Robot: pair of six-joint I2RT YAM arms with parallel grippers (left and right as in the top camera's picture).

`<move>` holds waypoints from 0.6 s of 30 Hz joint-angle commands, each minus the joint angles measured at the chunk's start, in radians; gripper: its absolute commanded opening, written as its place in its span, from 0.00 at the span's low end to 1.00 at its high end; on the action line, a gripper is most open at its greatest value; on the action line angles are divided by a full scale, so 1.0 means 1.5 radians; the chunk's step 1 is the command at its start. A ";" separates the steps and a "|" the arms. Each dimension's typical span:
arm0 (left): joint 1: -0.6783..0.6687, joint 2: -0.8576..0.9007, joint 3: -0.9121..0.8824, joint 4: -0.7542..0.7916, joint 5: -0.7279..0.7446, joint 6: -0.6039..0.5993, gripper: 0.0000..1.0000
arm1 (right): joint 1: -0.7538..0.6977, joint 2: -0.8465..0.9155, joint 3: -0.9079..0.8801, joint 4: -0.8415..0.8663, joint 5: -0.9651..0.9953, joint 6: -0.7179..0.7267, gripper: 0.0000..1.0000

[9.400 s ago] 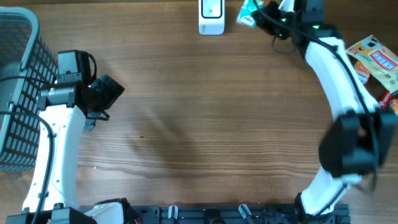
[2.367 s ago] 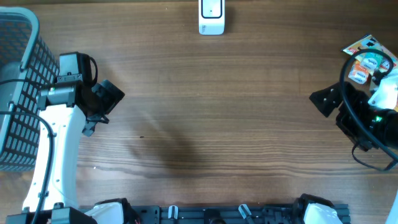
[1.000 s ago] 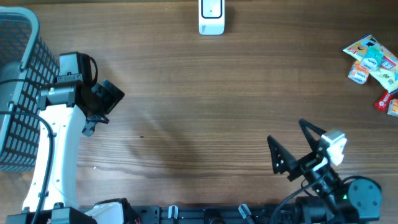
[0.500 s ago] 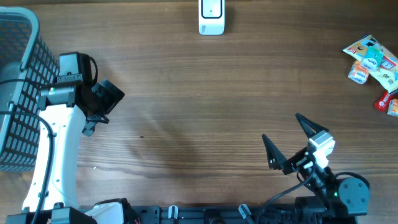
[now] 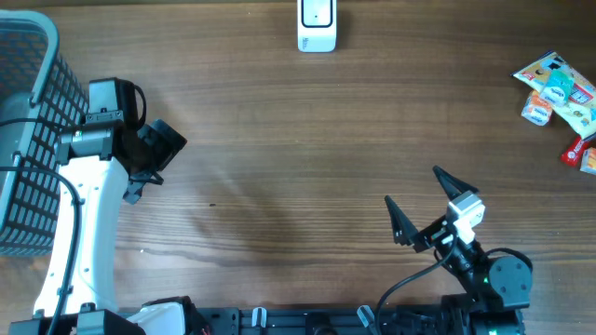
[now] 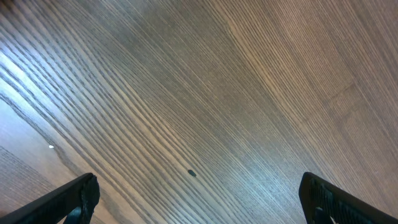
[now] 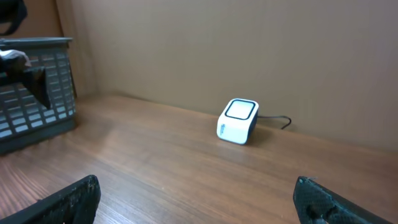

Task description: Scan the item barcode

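The white barcode scanner (image 5: 317, 25) stands at the table's far edge; in the right wrist view the scanner (image 7: 238, 121) sits ahead by the wall. Several colourful snack packets (image 5: 557, 88) lie in a heap at the right edge, with nothing gripping them. My right gripper (image 5: 421, 200) hovers near the front right, open and empty, facing the scanner. Only bare wood lies between its two dark fingertips (image 7: 68, 202). My left gripper (image 5: 160, 147) stays at the left beside the basket. Its fingers (image 6: 74, 199) are spread wide over bare table, holding nothing.
A grey mesh basket (image 5: 23, 130) fills the far left corner, and the basket (image 7: 37, 87) also shows at the left of the right wrist view. A cable (image 7: 277, 120) runs from the scanner along the wall. A red packet (image 5: 579, 154) lies apart, below the heap.
My right arm has swung back from the packets at the right edge to the table's front and has drifted slightly left over the last second, empty. The left arm has not moved.
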 commanded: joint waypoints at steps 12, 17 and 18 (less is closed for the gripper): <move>0.001 0.003 0.009 0.000 -0.009 0.008 1.00 | 0.004 -0.011 -0.005 0.021 0.068 -0.011 1.00; 0.001 0.003 0.009 0.000 -0.009 0.008 1.00 | 0.004 -0.011 -0.019 0.042 0.067 -0.025 1.00; 0.001 0.003 0.009 0.000 -0.009 0.008 1.00 | 0.004 -0.011 -0.030 0.062 0.067 -0.025 1.00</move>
